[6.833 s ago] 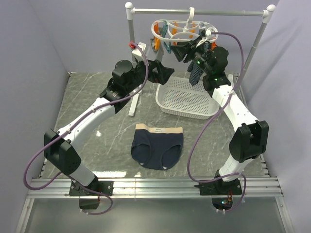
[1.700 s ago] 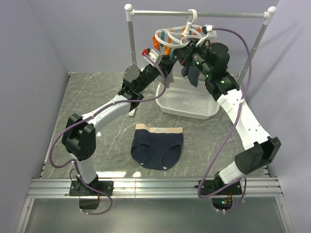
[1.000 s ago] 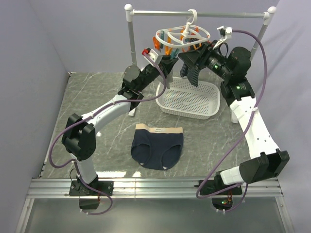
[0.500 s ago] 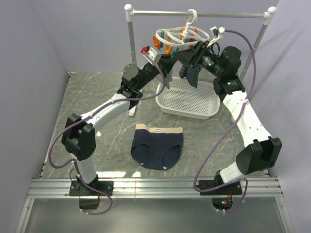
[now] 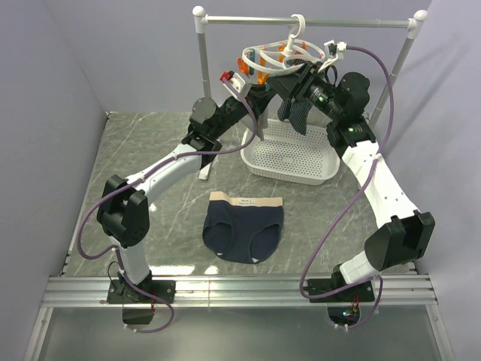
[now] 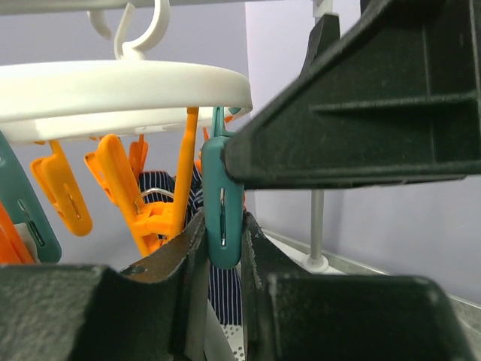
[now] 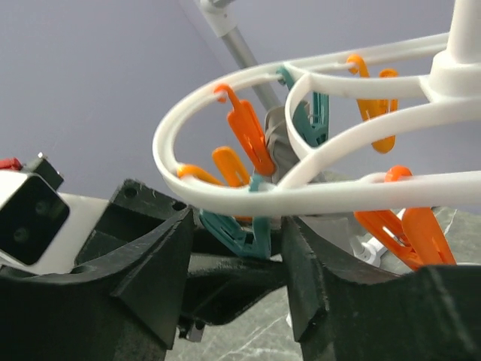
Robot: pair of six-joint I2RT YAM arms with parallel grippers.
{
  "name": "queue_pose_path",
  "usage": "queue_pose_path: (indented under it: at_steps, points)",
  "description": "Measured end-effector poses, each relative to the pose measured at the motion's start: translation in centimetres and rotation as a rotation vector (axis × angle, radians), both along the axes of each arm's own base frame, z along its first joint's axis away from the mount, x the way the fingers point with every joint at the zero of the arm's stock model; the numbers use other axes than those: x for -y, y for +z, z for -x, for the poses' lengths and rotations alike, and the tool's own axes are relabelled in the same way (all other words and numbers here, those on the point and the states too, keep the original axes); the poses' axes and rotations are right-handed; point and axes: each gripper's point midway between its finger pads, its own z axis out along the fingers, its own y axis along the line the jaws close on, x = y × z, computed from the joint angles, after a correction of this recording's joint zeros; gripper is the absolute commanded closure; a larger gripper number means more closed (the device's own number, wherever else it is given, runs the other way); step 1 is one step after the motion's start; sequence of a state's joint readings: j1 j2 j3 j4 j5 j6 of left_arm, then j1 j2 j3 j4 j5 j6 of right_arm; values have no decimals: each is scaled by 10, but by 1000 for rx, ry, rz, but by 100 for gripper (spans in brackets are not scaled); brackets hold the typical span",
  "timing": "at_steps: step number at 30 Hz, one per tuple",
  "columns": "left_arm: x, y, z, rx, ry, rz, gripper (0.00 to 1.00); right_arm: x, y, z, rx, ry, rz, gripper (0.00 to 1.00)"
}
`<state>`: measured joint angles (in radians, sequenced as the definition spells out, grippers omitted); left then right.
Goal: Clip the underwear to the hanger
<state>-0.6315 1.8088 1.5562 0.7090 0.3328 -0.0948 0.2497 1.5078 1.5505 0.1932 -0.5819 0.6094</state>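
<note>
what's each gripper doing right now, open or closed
left gripper: shut on a teal clothespin of the hanger.
right gripper: open, holding nothing, just under the hanger's rim.

We see navy underwear (image 5: 243,232) with beige waistband (image 5: 246,200), white hanger (image 6: 113,79), orange and teal clothespins (image 6: 223,207), seemingly pinstriped navy cloth (image 5: 298,116).

Table (image 5: 150,150), apparently marble: underwear (image 5: 243,229), basket (image 5: 293,154).
</note>
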Motion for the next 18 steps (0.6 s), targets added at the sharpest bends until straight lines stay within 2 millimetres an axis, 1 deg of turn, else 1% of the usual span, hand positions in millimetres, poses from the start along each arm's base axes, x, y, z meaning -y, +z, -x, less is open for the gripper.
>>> queue_pose_path:
  at_steps: [5,8,12,15,18]
  points:
    - [2,-6,-2,-16,-2,-13,100,2,2,-5,16,-32,-23,48]
    - [2,-7,-2,-18,-2,-14,100,-2,-2,-5,7,-33,-27,48]
    - [2,-6,-2,-16,-2,-13,100,-5,-1,-5,11,-39,-28,49]
    - [2,-5,-2,-15,-2,-12,100,-4,-1,-6,16,-48,-25,55]
    - [2,-5,-2,-15,-2,-12,100,-3,-1,-7,18,-57,-23,68]
